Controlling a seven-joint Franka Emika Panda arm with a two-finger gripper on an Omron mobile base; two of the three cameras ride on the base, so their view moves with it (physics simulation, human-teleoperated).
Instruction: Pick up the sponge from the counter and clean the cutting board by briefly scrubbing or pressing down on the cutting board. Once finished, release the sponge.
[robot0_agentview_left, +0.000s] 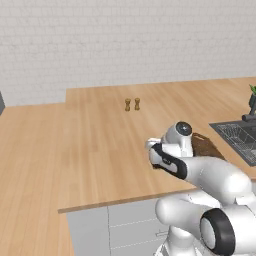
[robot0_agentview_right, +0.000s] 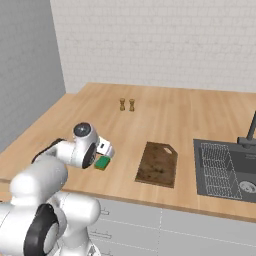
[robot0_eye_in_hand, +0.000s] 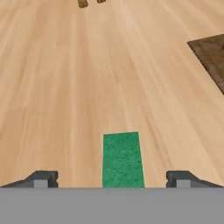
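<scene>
My claw (robot0_eye_in_hand: 111, 180) stands wide with one fingertip (robot0_eye_in_hand: 43, 179) on either side of the sponge (robot0_eye_in_hand: 122, 159), which lies flat on the surface (robot0_eye_in_hand: 65, 87), ready for pickup; the cutting board (robot0_eye_in_hand: 212, 54) lies farther right.

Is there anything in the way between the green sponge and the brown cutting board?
No. The sponge lies on bare counter, and nothing shows between it and the cutting board. The small shakers stand far behind.
</scene>
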